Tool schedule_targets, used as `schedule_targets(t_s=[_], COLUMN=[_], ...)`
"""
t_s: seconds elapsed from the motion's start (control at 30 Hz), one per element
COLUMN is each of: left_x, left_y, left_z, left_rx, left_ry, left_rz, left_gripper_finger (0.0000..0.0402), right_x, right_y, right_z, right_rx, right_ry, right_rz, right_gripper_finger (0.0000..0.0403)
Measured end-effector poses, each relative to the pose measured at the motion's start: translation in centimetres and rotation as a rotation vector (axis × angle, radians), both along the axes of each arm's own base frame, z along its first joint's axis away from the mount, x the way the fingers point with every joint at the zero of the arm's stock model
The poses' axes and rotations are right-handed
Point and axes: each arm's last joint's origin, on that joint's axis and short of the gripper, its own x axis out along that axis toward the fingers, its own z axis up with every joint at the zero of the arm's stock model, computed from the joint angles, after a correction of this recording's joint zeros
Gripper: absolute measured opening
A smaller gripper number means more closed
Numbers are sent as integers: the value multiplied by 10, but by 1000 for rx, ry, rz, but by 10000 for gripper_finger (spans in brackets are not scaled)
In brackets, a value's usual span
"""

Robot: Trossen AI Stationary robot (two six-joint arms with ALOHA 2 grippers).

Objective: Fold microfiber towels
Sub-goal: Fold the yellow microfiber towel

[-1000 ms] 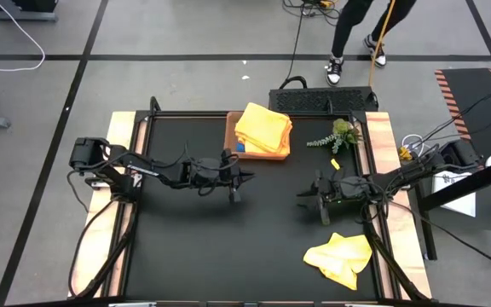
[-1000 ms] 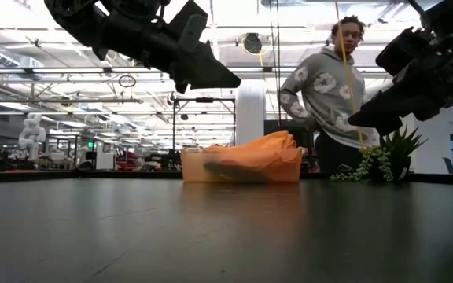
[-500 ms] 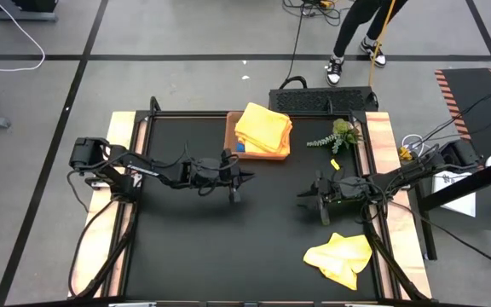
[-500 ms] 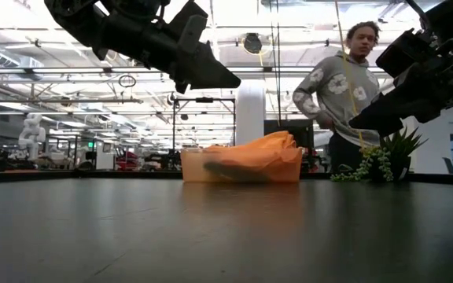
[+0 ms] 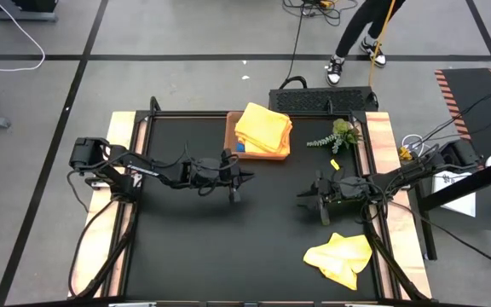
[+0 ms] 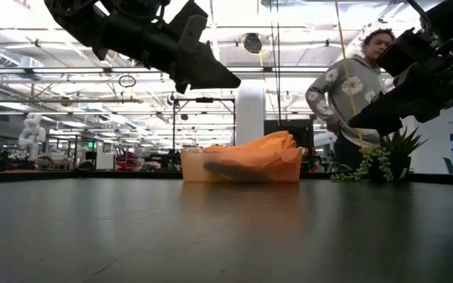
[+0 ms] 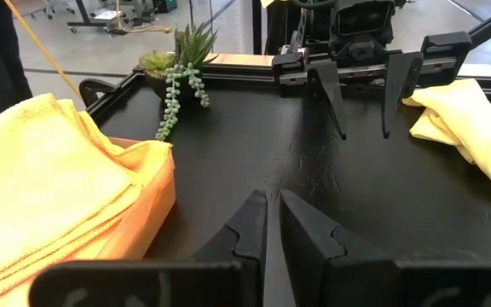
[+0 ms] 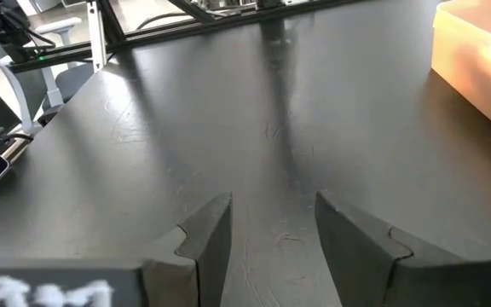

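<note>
Left end effector (image 5: pixel 247 178): clenched, empty, hovering above mid-bench.
Right end effector (image 5: pixel 302 197): fingers parted, holding nothing, above the bench and facing the left one.
Loose yellow towel (image 5: pixel 340 258): soft, crumpled, near the front right corner.
Towel stack (image 5: pixel 263 127): folded, fuzzy, in the tray (image 5: pixel 231 135) at the back edge.
Bench (image 5: pixel 194 247): matte black, bare between the arms.

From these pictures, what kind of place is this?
Probably a robotics lab or workshop hall: two dark robot arms work at a black framed table, cables trail over the grey floor, and high ceiling beams show behind.
</note>
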Motion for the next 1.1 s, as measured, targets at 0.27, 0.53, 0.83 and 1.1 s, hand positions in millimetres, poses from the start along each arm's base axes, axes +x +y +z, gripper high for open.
schedule_targets(t_s=[0.27, 0.53, 0.83, 1.1], left_x=[0, 0, 0, 0], left_y=[0, 0, 0, 0], left_z=[0, 0, 0, -1], left_rx=[0, 3, 0, -19], left_ry=[0, 1, 0, 13], left_rz=[0, -1, -1, 0], left_gripper_finger=[37, 37, 37, 37], right_x=[0, 0, 12, 18], right_y=[0, 0, 5, 16], right_z=[0, 0, 17, 34], right_rx=[13, 23, 15, 28], right_ry=[1, 1, 60, 152], right_rz=[-5, -3, 58, 148], right_gripper_finger=[160, 160, 160, 160])
